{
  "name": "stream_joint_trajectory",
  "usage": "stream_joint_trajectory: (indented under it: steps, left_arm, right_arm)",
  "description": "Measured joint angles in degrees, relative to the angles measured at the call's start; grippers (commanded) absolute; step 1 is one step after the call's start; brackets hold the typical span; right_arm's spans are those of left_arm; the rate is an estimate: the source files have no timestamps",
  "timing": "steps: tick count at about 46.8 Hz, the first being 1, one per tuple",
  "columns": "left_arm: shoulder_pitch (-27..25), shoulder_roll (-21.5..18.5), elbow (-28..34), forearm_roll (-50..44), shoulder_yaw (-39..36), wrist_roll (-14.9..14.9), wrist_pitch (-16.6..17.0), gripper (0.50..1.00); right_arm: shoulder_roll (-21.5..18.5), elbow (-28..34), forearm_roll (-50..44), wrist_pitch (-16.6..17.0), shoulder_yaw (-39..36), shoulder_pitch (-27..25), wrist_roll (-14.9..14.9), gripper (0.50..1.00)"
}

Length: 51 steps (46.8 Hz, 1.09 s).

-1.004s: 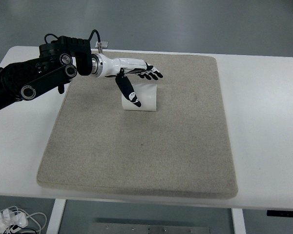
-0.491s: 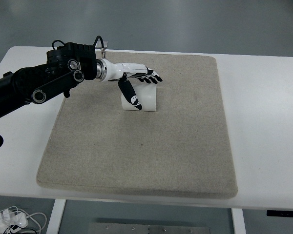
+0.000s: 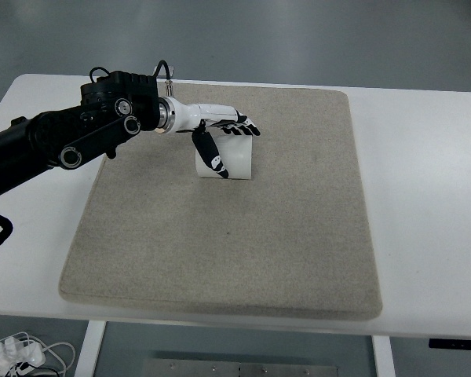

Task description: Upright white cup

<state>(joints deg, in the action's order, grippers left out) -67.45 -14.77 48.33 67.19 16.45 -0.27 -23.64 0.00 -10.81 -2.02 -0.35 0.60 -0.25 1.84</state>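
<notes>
Since half a second ago my left robot hand (image 3: 220,129) has barely shifted, fingers stretched flat over the white cup (image 3: 229,157), thumb down its front, gripping nothing. The cup, plain white, sits on the grey mat (image 3: 228,236) toward 11 o'clock of the desk (image 3: 424,196), its top hidden by my fingers

Only the left hand (image 3: 220,129) crowds the white cup (image 3: 231,157); the grey mat (image 3: 235,228) around lies open
</notes>
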Motion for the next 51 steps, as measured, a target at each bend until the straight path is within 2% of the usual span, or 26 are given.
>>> stream_joint_trajectory:
  steps: [6,8,10,12,18,24,29,35,51]
  left_arm:
    - [0.58,0.90,-1.07,0.75,-0.02,0.00,0.00,0.894]
    - [0.69,1.09,-1.24,0.91,-0.02,0.00,0.00,0.859]
    - [0.72,1.12,-1.30,0.97,-0.05,0.00,0.00,0.851]
    - [0.72,1.21,-1.31,0.99,-0.17,0.02,0.00,0.817]
    - [0.73,1.30,-1.31,1.10,-0.35,0.07,0.01,0.754]
    - [0.74,1.47,-1.27,1.17,-0.36,0.03,0.07,0.724]
    - [0.73,1.50,-1.10,1.21,-0.26,0.06,0.23,0.643]
    - [0.68,1.46,-0.85,0.91,0.42,0.29,0.50,0.600]
    - [0.73,1.33,-0.93,-2.51,5.89,1.13,0.60,0.596]
  right_arm:
    - [0.00,0.00,0.00,0.00,0.01,0.01,0.00,0.952]
    - [0.00,0.00,0.00,0.00,0.01,0.00,0.00,0.952]
    - [0.00,0.00,0.00,0.00,0.02,-0.02,0.01,0.952]
    - [0.00,0.00,0.00,0.00,0.02,-0.01,0.00,0.952]
    - [0.00,0.00,0.00,0.00,0.02,-0.01,0.01,0.952]
    - [0.00,0.00,0.00,0.00,0.02,-0.01,0.01,0.952]
    - [0.00,0.00,0.00,0.00,0.02,-0.01,0.01,0.952]
    - [0.00,0.00,0.00,0.00,0.02,-0.01,0.01,0.952]
    - [0.00,0.00,0.00,0.00,0.02,-0.01,0.00,0.952]
